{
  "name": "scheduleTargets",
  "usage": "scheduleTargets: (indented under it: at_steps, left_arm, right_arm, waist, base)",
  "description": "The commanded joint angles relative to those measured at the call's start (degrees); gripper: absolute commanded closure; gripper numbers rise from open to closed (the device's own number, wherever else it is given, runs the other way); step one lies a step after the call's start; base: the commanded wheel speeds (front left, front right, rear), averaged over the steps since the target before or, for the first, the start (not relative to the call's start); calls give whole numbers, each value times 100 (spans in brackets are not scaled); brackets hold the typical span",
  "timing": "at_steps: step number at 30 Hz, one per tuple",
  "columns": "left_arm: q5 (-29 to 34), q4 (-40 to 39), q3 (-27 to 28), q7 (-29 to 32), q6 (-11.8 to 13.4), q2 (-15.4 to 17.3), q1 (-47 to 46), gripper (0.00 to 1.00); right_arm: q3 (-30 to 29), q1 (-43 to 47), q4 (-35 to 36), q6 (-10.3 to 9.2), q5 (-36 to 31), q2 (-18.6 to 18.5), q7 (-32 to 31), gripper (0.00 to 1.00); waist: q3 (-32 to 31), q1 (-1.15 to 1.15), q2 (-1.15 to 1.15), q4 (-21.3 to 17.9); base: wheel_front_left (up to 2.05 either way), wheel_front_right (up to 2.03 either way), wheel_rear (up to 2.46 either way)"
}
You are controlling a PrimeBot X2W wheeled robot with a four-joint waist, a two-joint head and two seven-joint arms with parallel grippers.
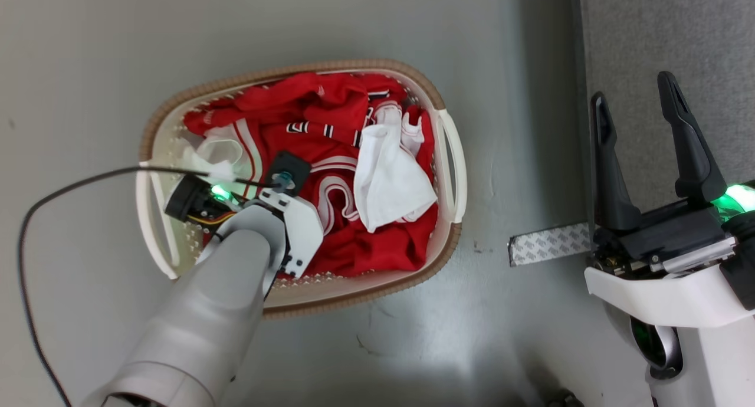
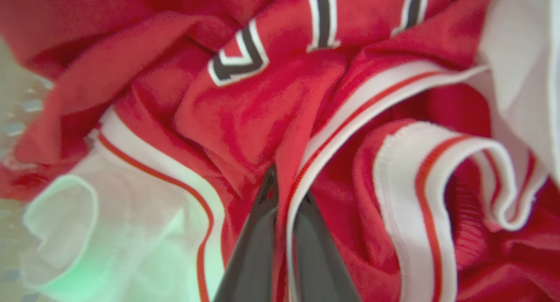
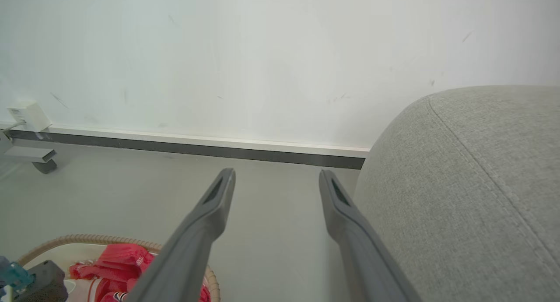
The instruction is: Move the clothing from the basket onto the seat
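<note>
Bare grey floor carries the scene in the head view. At 9 o'clock a black cable loops off the left arm, which comes in from 7 o'clock and reaches down into the white laundry basket at the centre. Red and white jerseys lie heaped and tangled inside it, none yet on the seat. The left wrist view shows the left hand clenched on a fold of red jersey, with the striped trim running between its dark fingers.

The pinch looks narrow and near an edge, so the slick cloth may slide free on the lift. Because the jerseys are knotted together, one pull could also drag several up at once, spill some over the rim onto the floor, or tip the light basket. The slack cable hangs close to the basket's handle at 9 o'clock and might catch there.

A strip of patterned tape lies on the floor at 3 o'clock. Beyond it the right hand is released, fingers spread and empty, just beside the grey sofa at 2 o'clock. A trailing hem could sweep the floor on the way across.
</note>
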State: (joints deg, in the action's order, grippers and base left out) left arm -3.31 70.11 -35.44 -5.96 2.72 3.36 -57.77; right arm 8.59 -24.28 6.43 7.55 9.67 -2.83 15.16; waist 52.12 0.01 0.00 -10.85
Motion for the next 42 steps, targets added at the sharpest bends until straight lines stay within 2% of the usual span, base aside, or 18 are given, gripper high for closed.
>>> scheduleTargets:
  at_steps: [1,8,15,21,30,35,42]
  left_arm:
    - [-88,-4,55,-142,46,34,-63,100]
    - [-546,-119,287,-740,41,-17,402,100]
    - [-884,-427,317,-900,-102,-34,1188,100]
    - [-1197,-1024,283,-922,-202,-38,1900,100]
    - [-1421,-2207,201,-862,-99,5,2671,100]
    - [-1496,-3113,240,-604,30,215,3110,100]
    - [-1594,-4926,369,1,328,654,3589,100]
  right_arm:
    - [-32,92,-6,-12,33,-10,0,0]
    - [-142,344,-205,-12,37,-12,0,0]
    - [-328,812,-598,-12,34,-13,0,0]
    - [-546,1315,-855,-12,120,-12,1,0]
    - [-723,2136,-1174,-12,219,-13,0,0]
    - [-685,2499,-1336,-12,84,-18,1,0]
    - [-800,2793,-1277,-12,-22,-13,0,0]
  waist:
    - [-95,-1,0,35]
    - [-992,-1,0,274]
    - [-2337,-1,0,603]
    - [-3418,-1,0,849]
    - [-4696,-1,0,1074]
    - [-5253,-1,0,1034]
    - [-5537,-1,0,972]
  base:
    - [0,0,0]
    - [0,0,0]
    - [0,0,0]
    - [0,0,0]
    - [0,0,0]
    - [0,0,0]
    - [0,0,0]
